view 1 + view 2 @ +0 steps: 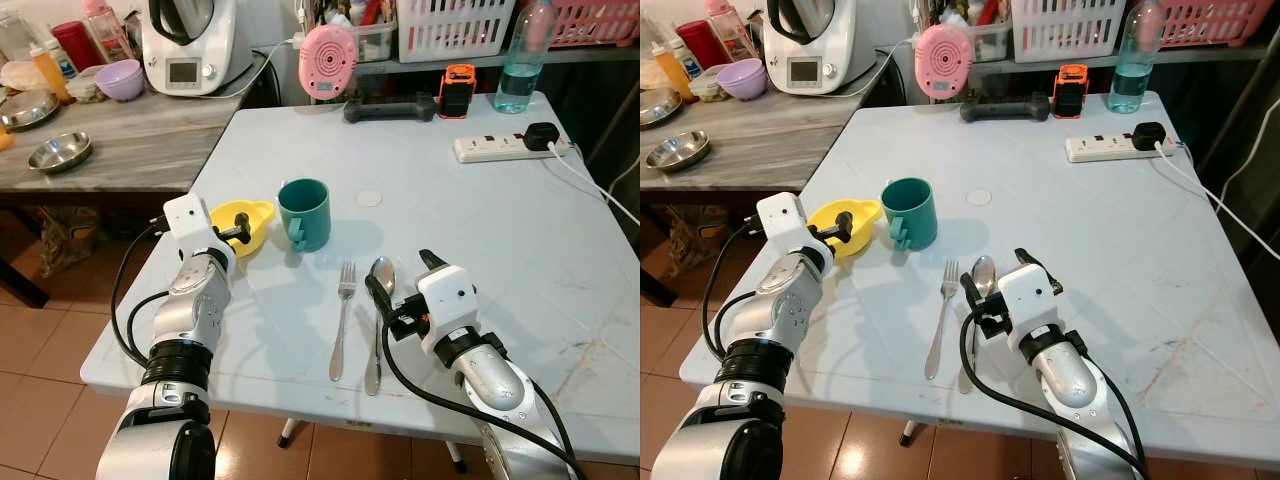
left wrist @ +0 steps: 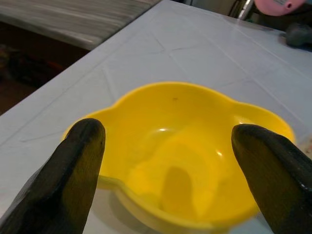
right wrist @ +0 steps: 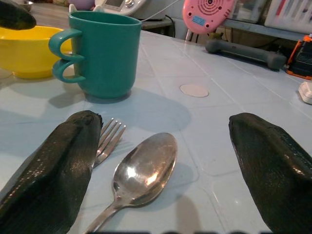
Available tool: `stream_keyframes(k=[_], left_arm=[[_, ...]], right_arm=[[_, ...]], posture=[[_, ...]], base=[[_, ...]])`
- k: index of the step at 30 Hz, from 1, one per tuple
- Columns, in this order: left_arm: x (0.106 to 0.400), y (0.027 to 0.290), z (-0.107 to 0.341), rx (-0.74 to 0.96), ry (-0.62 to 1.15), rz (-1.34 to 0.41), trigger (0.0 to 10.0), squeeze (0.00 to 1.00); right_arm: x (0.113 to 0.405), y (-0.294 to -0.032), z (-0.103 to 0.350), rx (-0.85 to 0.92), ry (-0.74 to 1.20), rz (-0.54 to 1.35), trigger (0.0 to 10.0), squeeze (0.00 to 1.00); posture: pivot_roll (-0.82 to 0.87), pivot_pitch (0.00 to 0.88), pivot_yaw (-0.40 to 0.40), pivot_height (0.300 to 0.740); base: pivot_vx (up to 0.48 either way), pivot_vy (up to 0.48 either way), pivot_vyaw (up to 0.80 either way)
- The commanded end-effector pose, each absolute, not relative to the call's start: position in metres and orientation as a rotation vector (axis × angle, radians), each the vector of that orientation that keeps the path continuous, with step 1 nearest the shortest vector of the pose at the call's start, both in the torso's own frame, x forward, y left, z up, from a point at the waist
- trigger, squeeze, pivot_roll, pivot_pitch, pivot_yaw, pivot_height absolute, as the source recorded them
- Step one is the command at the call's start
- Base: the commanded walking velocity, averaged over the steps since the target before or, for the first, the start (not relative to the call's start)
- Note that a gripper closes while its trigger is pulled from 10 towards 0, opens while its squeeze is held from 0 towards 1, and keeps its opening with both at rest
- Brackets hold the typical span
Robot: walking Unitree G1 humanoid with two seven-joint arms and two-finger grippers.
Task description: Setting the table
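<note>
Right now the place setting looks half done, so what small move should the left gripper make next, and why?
Probably ease the left gripper forward and shut it on the yellow bowl: its fingers are open, straddling the near rim, not gripping.

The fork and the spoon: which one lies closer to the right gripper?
The spoon: its bowl lies between the open fingers of the right gripper, while the fork lies further to the robot's left.

A yellow plastic bowl is sitting on the pale square table, just left of a green two-handled mug. In front of the mug, a metal fork is lying left of a metal spoon.
</note>
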State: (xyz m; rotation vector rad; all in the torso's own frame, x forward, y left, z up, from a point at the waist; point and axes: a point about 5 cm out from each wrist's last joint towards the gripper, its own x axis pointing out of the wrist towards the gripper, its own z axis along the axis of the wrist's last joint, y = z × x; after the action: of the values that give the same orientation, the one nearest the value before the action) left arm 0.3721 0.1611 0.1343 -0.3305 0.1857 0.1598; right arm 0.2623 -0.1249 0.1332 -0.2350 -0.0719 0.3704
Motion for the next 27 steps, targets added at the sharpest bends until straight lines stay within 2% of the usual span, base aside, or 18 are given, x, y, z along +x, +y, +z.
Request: stream_keyframes(k=[1, 11, 27], left_arm=[[0.375, 0.178, 0.144, -0.326, 0.146, 0.230, 10.0, 0.00], [0.371, 0.197, 0.159, -0.313, 0.072, 0.309, 10.0, 0.00], [0.354, 0.198, 0.122, -0.401, 0.328, 0.364, 10.0, 0.00]], right_arm=[[0.262, -0.120, 0.139, -0.218, -0.100, 0.398, 10.0, 0.00], [0.261, -0.113, 0.142, -0.179, -0.109, 0.454, 10.0, 0.00], [0.262, -0.099, 0.150, -0.169, -0.133, 0.555, 10.0, 0.00]], posture=[[-0.29, 0.082, 0.159, 0.740], [-0.27, 0.072, 0.157, 0.740], [-0.25, 0.061, 0.158, 0.740]], base=[[0.000, 0.000, 0.00], [0.000, 0.000, 0.00], [0.000, 0.000, 0.00]])
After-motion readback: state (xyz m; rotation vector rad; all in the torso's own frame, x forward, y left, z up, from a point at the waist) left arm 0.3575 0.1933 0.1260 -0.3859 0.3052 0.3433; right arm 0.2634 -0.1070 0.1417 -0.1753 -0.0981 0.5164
